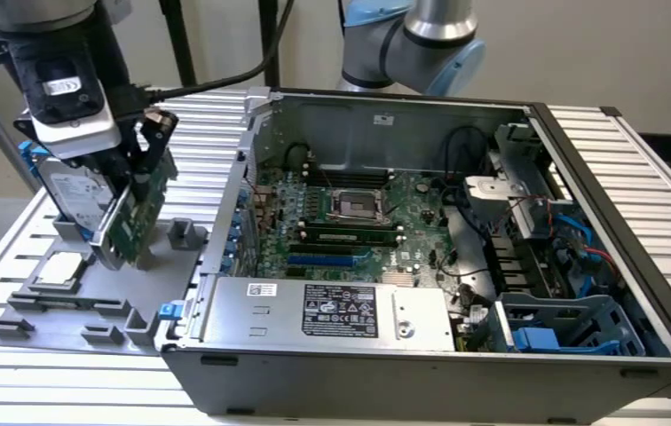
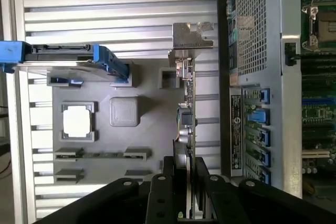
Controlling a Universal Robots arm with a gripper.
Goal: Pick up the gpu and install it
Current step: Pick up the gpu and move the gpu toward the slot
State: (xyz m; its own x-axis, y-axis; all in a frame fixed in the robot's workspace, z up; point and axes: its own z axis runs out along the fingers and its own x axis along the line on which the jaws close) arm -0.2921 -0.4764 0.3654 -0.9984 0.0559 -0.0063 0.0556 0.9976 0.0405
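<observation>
Gpu upright between jaws, near case wall

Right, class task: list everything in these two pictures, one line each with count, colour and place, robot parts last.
gpu: one, green board, upright in the gripper, over the holder.
hard drive: one, silver with blue rails, standing in the holder.
processor chip: one, silver, flat in the holder.
holder: one, grey, on the table beside the case.
computer case: one, black, open, motherboard showing.
table: one, silver slats.
gripper: one, black, shut on the gpu.
arm: one, silver and blue, behind the case.
</observation>
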